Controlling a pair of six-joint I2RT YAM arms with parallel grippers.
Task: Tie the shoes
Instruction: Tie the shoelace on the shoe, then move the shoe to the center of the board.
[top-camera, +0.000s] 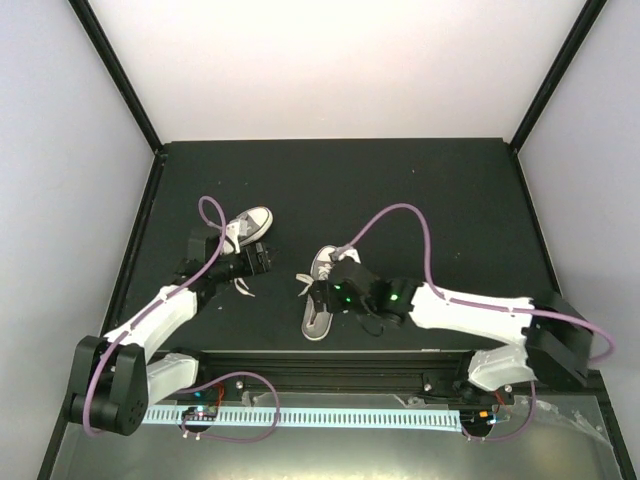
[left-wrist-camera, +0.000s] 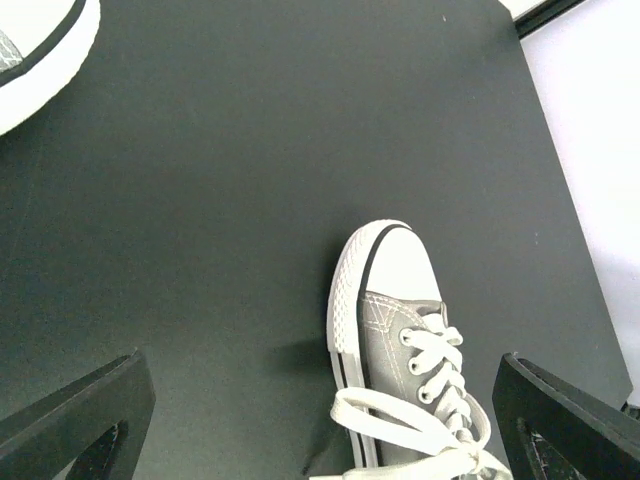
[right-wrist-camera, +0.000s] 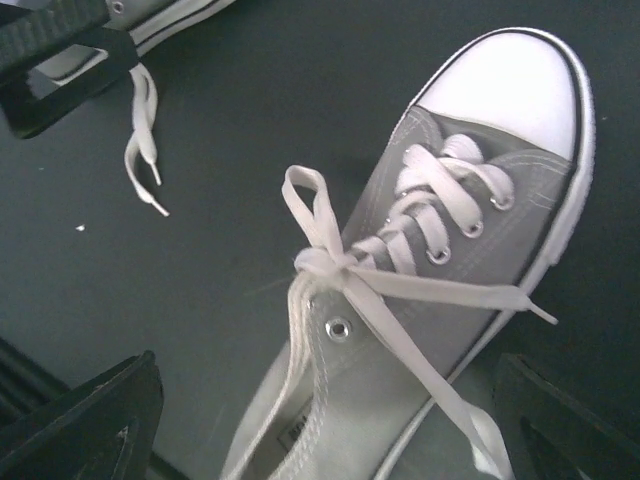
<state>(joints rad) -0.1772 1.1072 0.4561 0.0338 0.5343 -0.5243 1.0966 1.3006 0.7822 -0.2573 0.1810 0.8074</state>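
Directly beneath right pincer (right-wrist-camera: 328, 368), jaws spread wide and empty: grey shoe (right-wrist-camera: 505, 235), toe ahead, one lace loop (right-wrist-camera: 310, 205) standing at a loose knot (right-wrist-camera: 335, 262). Beneath left pincer (left-wrist-camera: 322, 365), equally spread: second shoe (left-wrist-camera: 395, 335) on tabletop (left-wrist-camera: 200, 200). Best taken by pinching free lace end (right-wrist-camera: 450, 293) close to knot, then pulling evenly without dragging the shoe.

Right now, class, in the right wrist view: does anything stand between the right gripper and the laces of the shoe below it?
Nothing visible does. The right gripper hangs open directly above the grey shoe, which rests on the black table. The loosely knotted white laces lie exposed on top of the shoe, with nothing covering them.
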